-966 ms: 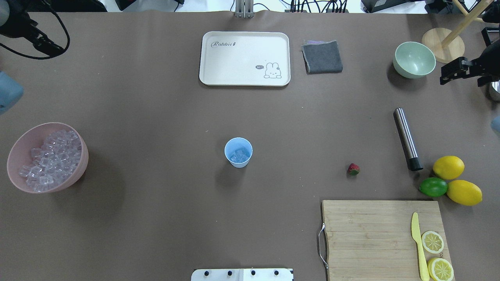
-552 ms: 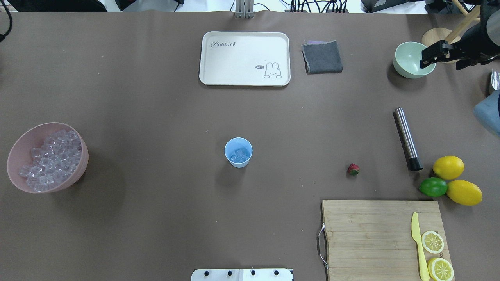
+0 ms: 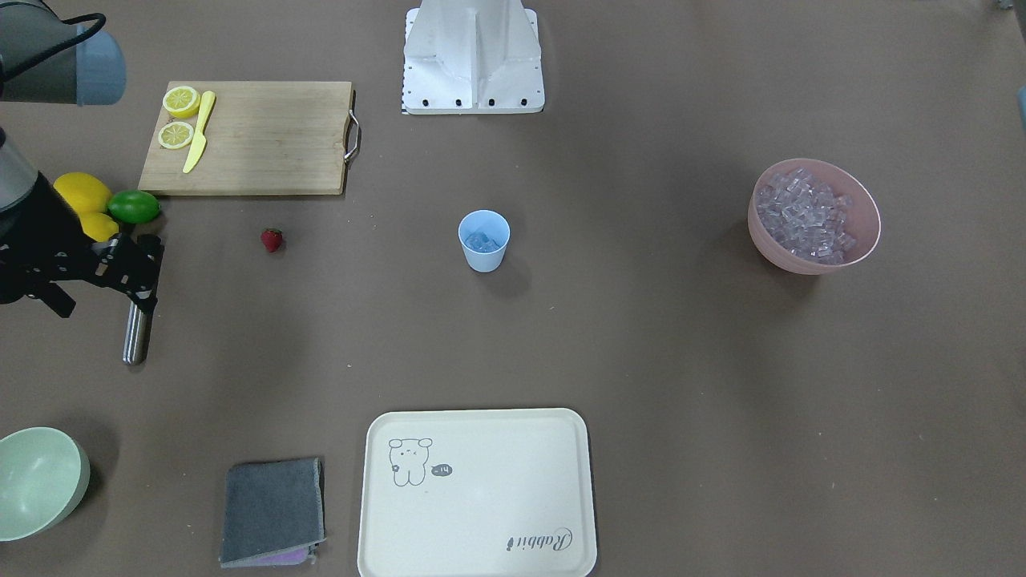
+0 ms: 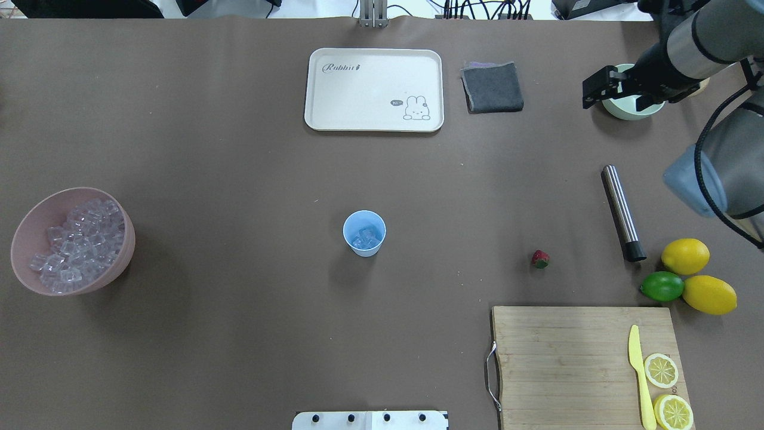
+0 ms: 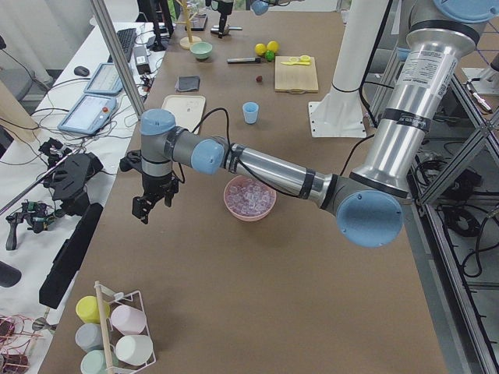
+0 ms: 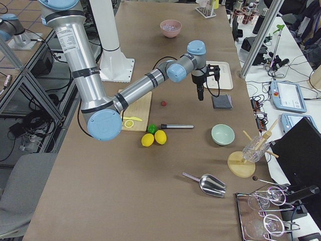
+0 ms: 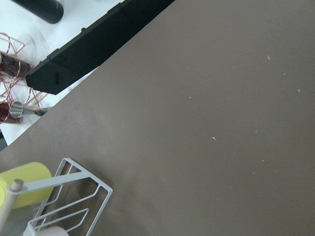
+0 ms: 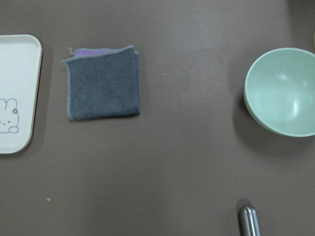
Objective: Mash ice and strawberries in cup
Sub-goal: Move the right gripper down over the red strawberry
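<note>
Judging the small red, green-capped strawberry (image 4: 540,258) light, soft, bruisable; pinching gently across its sides. Lying on the brown table (image 4: 239,179), well apart from the light-blue plastic cup (image 4: 364,233) holding clear ice cubes (image 4: 365,238) and from the right gripper (image 4: 591,94) hovering by the pale green bowl (image 8: 281,93). Failing to tell open from closed for it or the left gripper (image 5: 141,212).

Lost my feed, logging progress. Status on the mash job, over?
Right gripper empty, aloft near grey cloth; left gripper hangs beyond pink bowl; fingers open. Cup holds ice only; strawberry on the table. Nothing between them.
</note>
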Robot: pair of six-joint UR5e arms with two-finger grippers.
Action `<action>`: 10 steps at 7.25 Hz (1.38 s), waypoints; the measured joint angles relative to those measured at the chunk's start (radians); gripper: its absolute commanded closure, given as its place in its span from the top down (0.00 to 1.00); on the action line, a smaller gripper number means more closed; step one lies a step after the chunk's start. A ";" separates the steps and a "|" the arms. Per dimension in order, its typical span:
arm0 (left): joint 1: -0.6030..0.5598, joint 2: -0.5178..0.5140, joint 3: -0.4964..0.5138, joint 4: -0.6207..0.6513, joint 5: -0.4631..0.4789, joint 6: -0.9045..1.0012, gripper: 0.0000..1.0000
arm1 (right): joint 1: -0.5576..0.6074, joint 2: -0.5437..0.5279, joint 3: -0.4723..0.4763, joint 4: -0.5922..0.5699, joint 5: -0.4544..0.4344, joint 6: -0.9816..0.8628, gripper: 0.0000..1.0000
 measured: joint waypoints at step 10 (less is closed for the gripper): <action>-0.020 0.017 -0.011 -0.020 -0.086 0.004 0.98 | -0.343 -0.070 -0.019 -0.006 -0.056 0.185 1.00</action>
